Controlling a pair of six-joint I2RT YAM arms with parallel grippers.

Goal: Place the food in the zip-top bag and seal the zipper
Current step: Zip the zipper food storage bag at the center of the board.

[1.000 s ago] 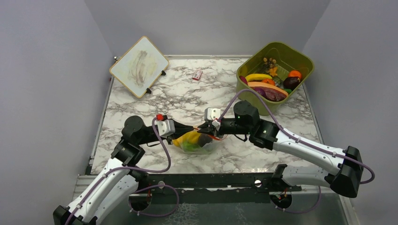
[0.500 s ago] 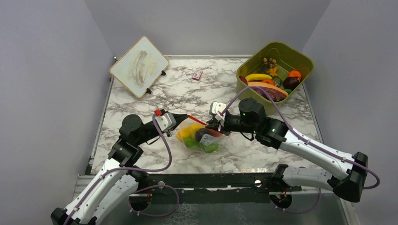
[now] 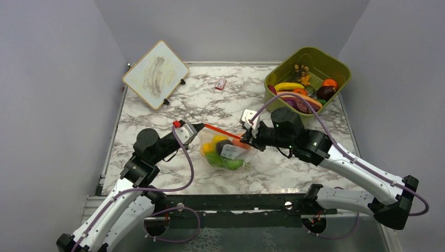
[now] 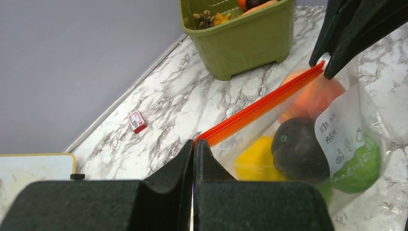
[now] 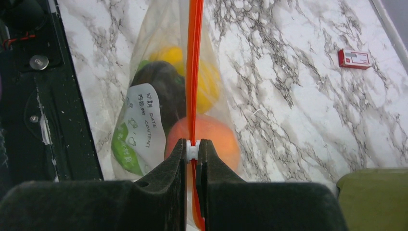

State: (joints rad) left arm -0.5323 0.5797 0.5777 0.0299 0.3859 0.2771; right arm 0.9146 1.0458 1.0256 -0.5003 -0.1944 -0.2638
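At the middle of the table (image 3: 173,113), toward its near side, the left gripper (image 3: 201,126) has its jaws pressed tight together on the left end of the zipper (image 3: 223,131), with no gap between the fingers in the left wrist view. To the right, the right gripper (image 3: 246,137) stands narrow, clamped on the zipper at its white slider (image 5: 192,150), which sits squeezed between the two fingers.

The orange-red strip runs taut and straight between the two grippers, and from the right wrist it reads as one thin line.

Below it hangs the zip-top bag (image 3: 225,152), clear and bulging, its white label (image 5: 142,127) facing the near side. Whether the bag's bottom rests on the marble I cannot tell.

The food (image 3: 224,144) inside is packed close together: a yellow piece (image 3: 210,147) at the left, a dark purple piece in the middle, an orange piece (image 3: 240,143) at the right next to the slider, and a green piece (image 3: 225,163) along the bottom.

Farther out, an olive-green tub (image 3: 315,58) stands at the far right corner with more toy produce (image 3: 288,86) in it. A small red-white packet (image 3: 221,83) lies on the marble at the far middle. A framed white board (image 3: 155,73) leans at the far left corner.
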